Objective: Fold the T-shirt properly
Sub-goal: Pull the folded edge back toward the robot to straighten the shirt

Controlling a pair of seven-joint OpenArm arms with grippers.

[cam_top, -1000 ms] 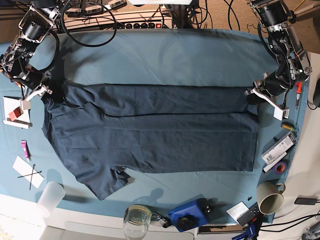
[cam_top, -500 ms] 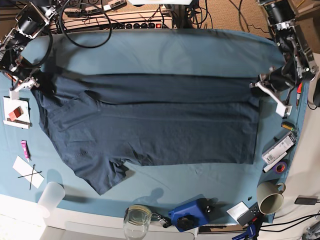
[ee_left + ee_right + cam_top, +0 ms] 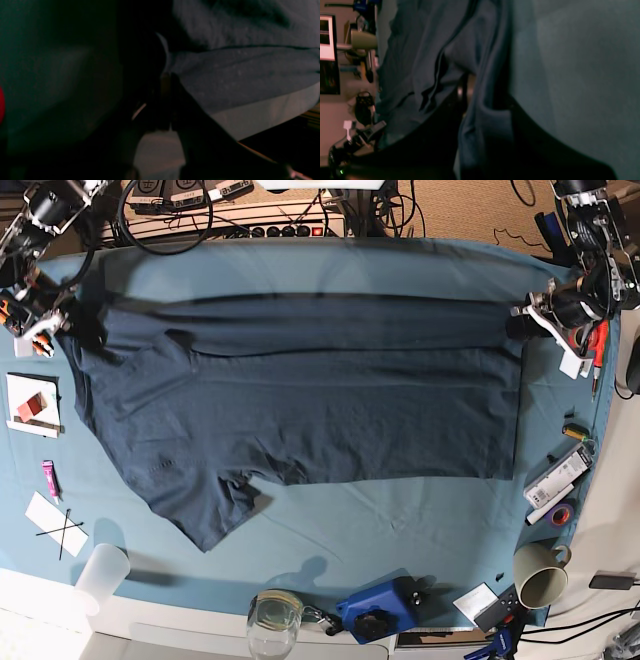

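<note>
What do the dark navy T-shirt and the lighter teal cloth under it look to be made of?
Dark navy T-shirt: looks like soft matte cotton knit; it drapes in loose folds and shows faint lint specks in the left wrist view. Teal tablecloth: probably a thin woven fabric, matte, lying flat with shallow wrinkles.

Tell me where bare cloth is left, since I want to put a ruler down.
Free: the tablecloth strip behind the T-shirt, and the band between its hem and the glass jar. Crowded: the side with the mug and marker, and the side with the plastic cup.
</note>
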